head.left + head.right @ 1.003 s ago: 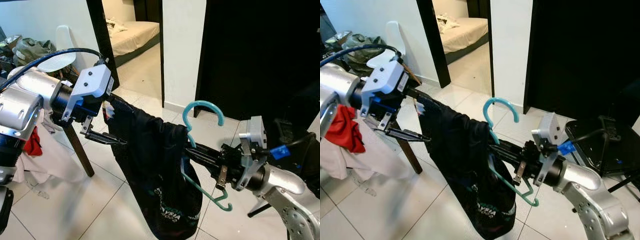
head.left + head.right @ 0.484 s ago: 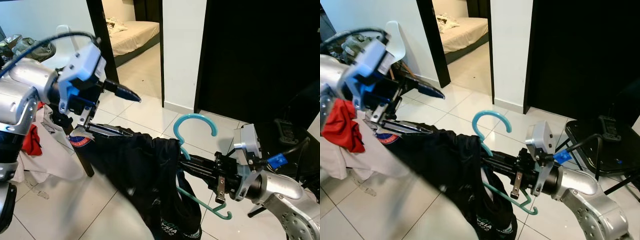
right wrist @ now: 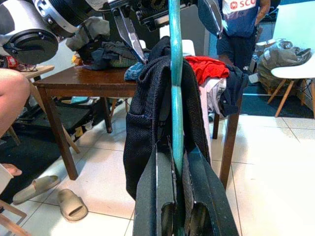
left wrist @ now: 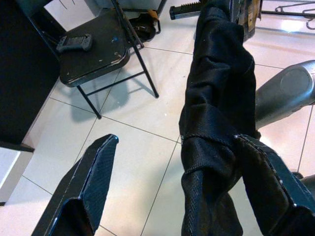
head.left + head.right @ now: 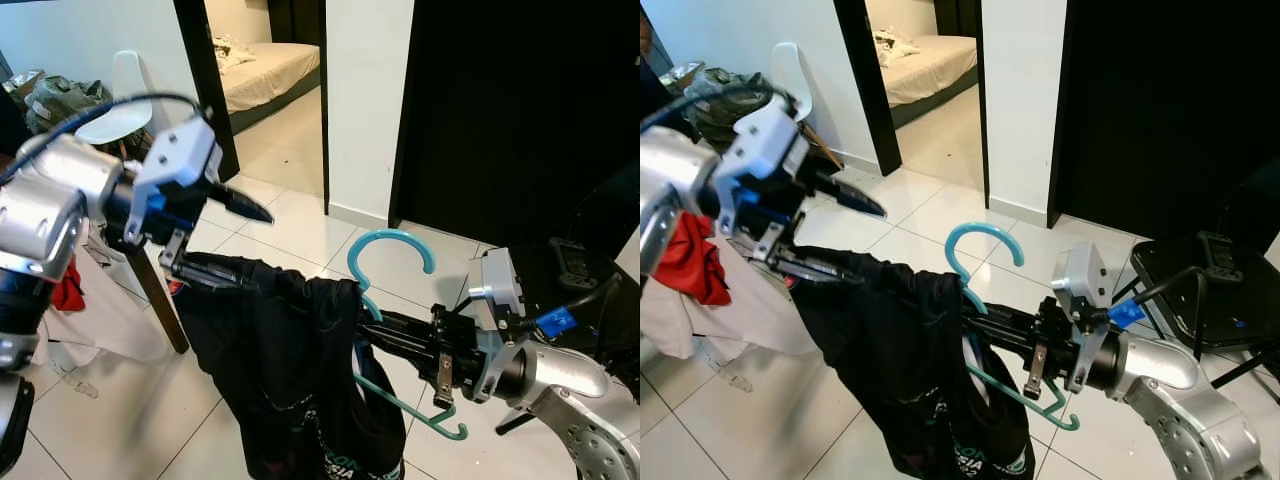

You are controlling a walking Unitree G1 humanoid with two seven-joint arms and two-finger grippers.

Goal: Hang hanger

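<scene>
Hanger: teal plastic hanger (image 5: 385,300) clamped between the closed fingers of the right gripper (image 5: 385,322), hook curving up above the fingers, lower bar running down beneath them to a small upturned end.
Right gripper: reaches in from the robot's right toward the middle of the scene; its wrist view shows the two black fingers (image 3: 152,196) pressed on the teal shaft from either side.
Garment: black garment (image 5: 290,370) hung over the hanger just ahead of the right gripper's fingertips, falling in folds toward the floor, with pale printed lettering near its lower edge.
Left gripper: left gripper (image 5: 245,245) held up on the robot's left with fingers spread wide; the lower finger (image 4: 266,179) is under a fold of the garment's upper edge, the upper finger (image 4: 91,184) stands free in the air.
Span: the cloth stretches between the two grippers, from the left lower finger across to the hanger.
Table: dark wooden table (image 3: 74,81) piled with clothes, behind the left arm.
Chair: black folding chair (image 4: 91,51) beside the right arm, a small dark remote-like device lying on its seat.
Person: a bare leg (image 3: 12,93) at the edge of the right wrist view, sandals (image 3: 54,196) on the tiles near it.
Floor: pale tiled floor (image 5: 290,215) leading to an open doorway with a bed beyond.
</scene>
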